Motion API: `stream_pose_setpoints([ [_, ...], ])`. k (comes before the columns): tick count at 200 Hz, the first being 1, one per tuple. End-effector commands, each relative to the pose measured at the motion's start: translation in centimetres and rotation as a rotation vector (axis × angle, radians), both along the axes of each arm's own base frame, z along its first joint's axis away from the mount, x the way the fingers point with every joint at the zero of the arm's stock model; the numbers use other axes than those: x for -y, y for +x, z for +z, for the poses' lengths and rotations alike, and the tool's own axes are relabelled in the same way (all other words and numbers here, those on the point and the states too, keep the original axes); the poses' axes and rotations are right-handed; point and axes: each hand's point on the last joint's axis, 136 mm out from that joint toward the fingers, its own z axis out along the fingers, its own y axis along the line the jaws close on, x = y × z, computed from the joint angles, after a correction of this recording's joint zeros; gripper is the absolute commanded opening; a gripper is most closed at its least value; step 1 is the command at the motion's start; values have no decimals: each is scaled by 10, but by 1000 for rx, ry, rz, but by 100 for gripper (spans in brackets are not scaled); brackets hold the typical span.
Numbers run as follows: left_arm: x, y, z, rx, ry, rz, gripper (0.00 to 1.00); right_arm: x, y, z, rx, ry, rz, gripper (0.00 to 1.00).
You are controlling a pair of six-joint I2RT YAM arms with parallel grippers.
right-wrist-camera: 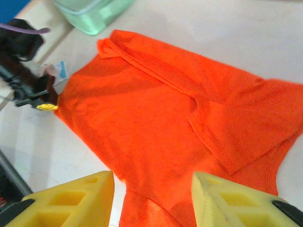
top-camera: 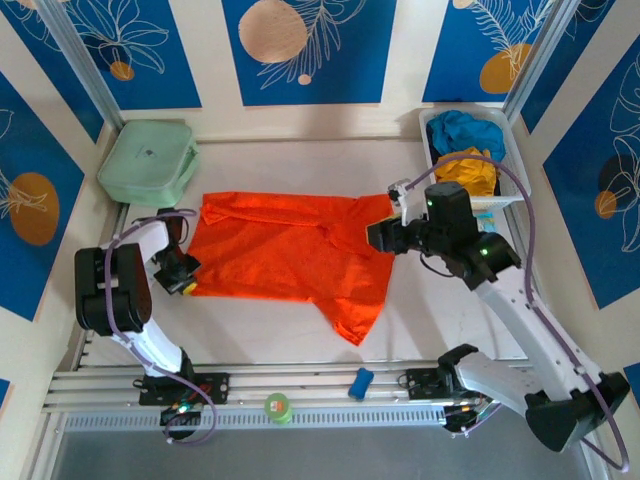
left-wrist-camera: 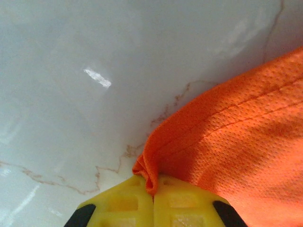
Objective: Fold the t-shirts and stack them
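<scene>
On the rail at the near edge, nearer than both end effectors, a small green round object (top-camera: 278, 406) and a small blue object (top-camera: 361, 383) are lying well apart from the cloth.

The left end effector (left-wrist-camera: 153, 198) is pinching a bunched corner of the orange t-shirt (left-wrist-camera: 236, 151), its yellow fingers (left-wrist-camera: 118, 205) pressed together on the fabric just above the pale marbled tabletop (left-wrist-camera: 94, 71). From overhead, this end effector (top-camera: 180, 272) is sitting at the shirt's near left corner.

To its right, the orange t-shirt (top-camera: 290, 250) is lying spread flat, one sleeve trailing toward the near edge.

The right end effector (right-wrist-camera: 151, 198) is hovering over the shirt's opposite side with its fingers (right-wrist-camera: 236, 203) spread wide and gripping nothing; orange fabric (right-wrist-camera: 165, 118) is showing between them.

Beyond the left end effector, a pale green case (top-camera: 148, 160) is resting in the far corner. Beyond the right end effector, a white bin (top-camera: 470, 110) is holding the yellow t-shirt (top-camera: 468, 172) and, farther back, the blue t-shirt (top-camera: 465, 130).
</scene>
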Motion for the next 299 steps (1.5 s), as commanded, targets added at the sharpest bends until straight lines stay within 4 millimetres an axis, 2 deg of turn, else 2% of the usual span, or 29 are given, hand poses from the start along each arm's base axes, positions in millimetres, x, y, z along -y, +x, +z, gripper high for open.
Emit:
stream_pose_setpoints([
  [1, 20, 67, -22, 240, -119, -41, 0, -8, -17, 12, 58, -56, 140, 48],
  [18, 21, 72, -15, 264, -125, -46, 0, -12, -36, -3, 65, -177, 271, 50],
  [39, 22, 72, -7, 286, -127, -52, 0, -14, -48, -25, 102, -375, 368, 53],
  [47, 23, 71, -5, 291, -132, -55, 0, -14, -59, -38, 98, -449, 444, 55],
  [64, 26, 71, 0, 308, -147, -61, 0, -11, -70, -67, 162, -657, 551, 56],
  [87, 30, 71, 6, 332, -166, -67, 0, -10, -104, -110, 180, -820, 806, 56],
  [119, 34, 76, 16, 372, -193, -73, 0, -11, -132, -161, 102, -881, 999, 56],
  [160, 37, 80, 30, 412, -205, -89, 0, -25, -149, -210, 26, -919, 1095, 55],
  [228, 35, 75, 35, 424, -188, -133, 0, -40, -148, -251, -70, -979, 1088, 51],
  [274, 34, 72, 42, 430, -174, -144, 0, -38, -163, -279, -118, -1042, 1140, 50],
  [299, 32, 70, 49, 442, -161, -143, 0, -38, -153, -286, -105, -1083, 1103, 48],
])
